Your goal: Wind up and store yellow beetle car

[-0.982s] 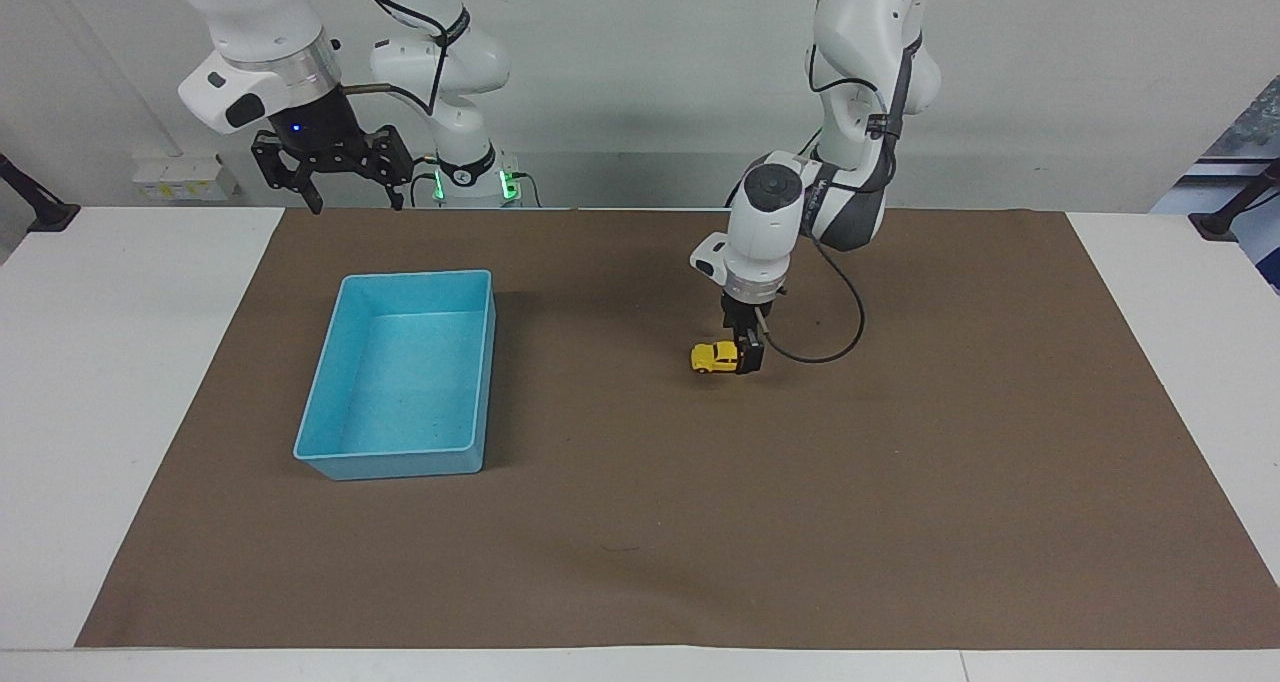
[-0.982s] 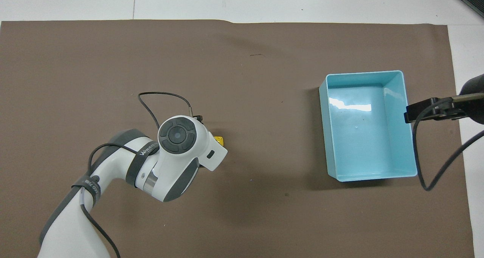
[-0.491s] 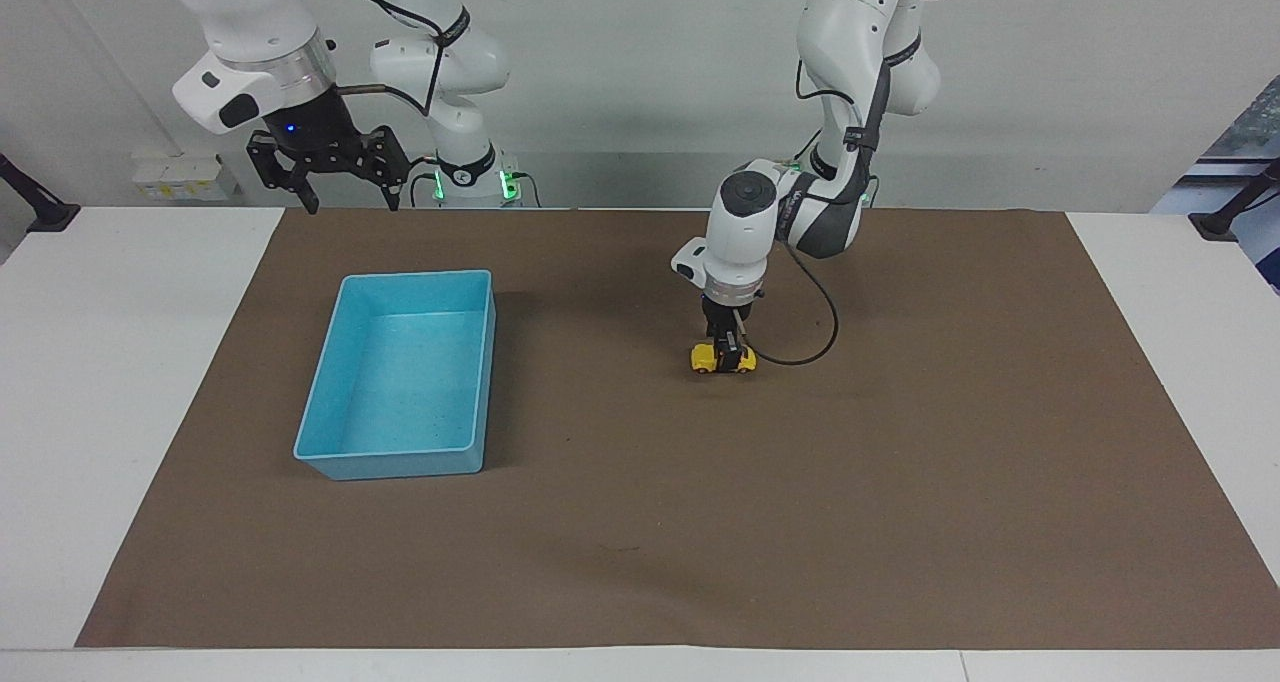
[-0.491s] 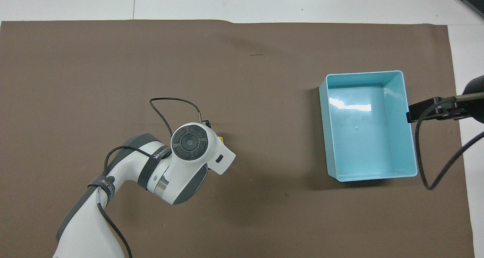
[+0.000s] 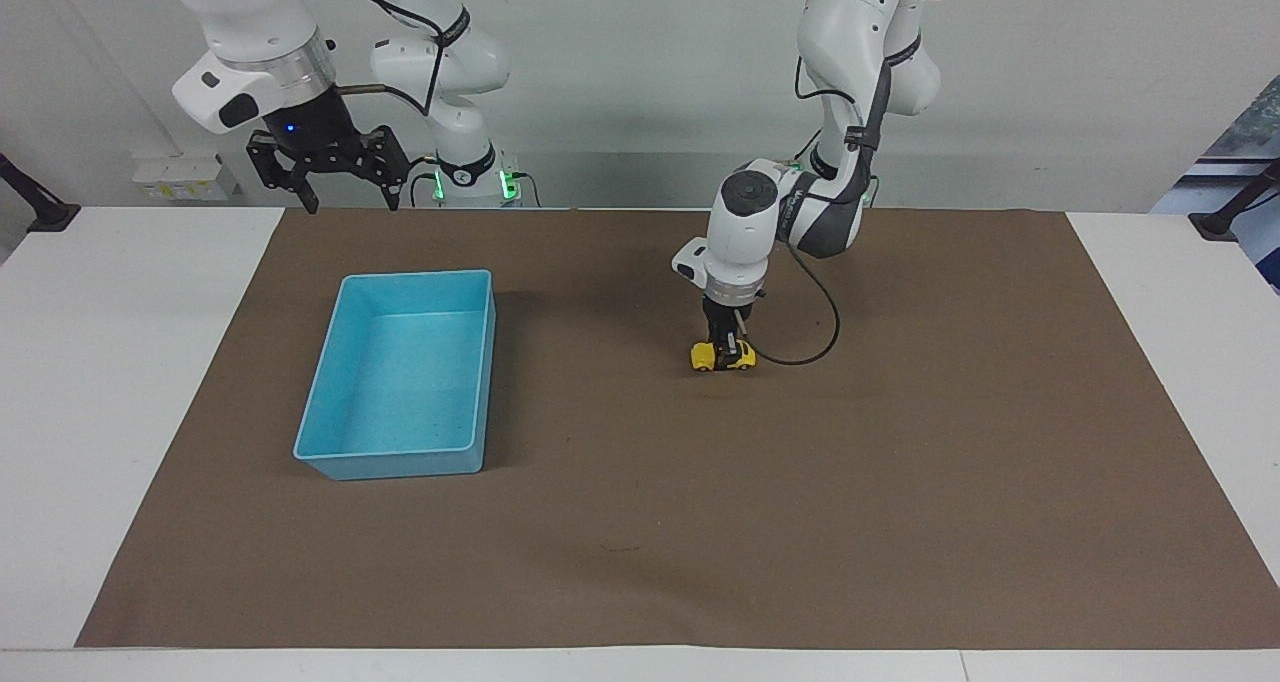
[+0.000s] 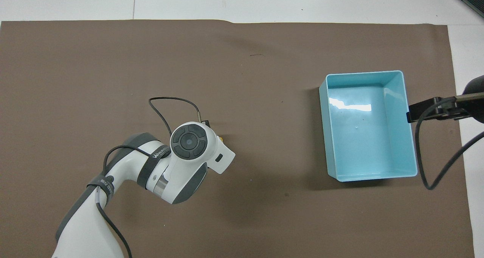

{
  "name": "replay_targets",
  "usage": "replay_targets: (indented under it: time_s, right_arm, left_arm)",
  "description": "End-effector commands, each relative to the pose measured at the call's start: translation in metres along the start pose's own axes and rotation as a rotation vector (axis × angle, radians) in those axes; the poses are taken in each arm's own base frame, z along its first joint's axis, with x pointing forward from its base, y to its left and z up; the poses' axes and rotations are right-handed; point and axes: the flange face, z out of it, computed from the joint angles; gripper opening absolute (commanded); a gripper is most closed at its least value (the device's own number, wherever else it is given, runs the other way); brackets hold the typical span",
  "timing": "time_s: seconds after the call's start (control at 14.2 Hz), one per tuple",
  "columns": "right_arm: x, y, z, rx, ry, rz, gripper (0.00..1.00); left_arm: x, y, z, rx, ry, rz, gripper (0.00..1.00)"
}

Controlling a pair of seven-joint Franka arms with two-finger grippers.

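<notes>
You had two obstacles on the tabletop (image 5: 1150, 292). The blue bin (image 5: 400, 372) stood toward the right arm's end, its walls blocking any low pass there. The left gripper (image 5: 727, 347) stood clamped on the yellow beetle car (image 5: 722, 358) near the mat's middle, well apart from the bin, with bare brown mat (image 5: 900, 502) between and around them. The right gripper (image 5: 340, 197) hung raised high by the bin's outer side.

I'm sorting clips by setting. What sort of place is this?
Most likely a robotics lab bench, not a home: two white arms mounted at a white table covered by a brown mat, the left gripper shut on a yellow beetle car, a blue bin beside it, bare wall.
</notes>
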Motion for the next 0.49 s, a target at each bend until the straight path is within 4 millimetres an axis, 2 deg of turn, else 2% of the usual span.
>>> replay_targets:
  time_s: [0.0, 0.28, 0.35, 0.42]
  right_arm:
    - [-0.003, 0.003, -0.002, 0.015, 0.004, 0.028, 1.0]
    - [-0.003, 0.003, -0.002, 0.015, 0.004, 0.028, 1.0]
    - [-0.004, 0.003, -0.003, 0.015, 0.005, 0.028, 1.0]
    - [-0.004, 0.003, -0.003, 0.015, 0.005, 0.03, 1.0]
  left_arm:
    - [0.001, 0.004, -0.001, 0.018, 0.0, -0.002, 0.0]
    - [0.006, 0.004, -0.003, 0.05, 0.032, 0.007, 0.0]
    - [0.013, 0.006, -0.005, 0.065, 0.049, 0.015, 0.0]
    - [0.026, 0.016, -0.007, 0.069, 0.057, 0.041, 0.0]
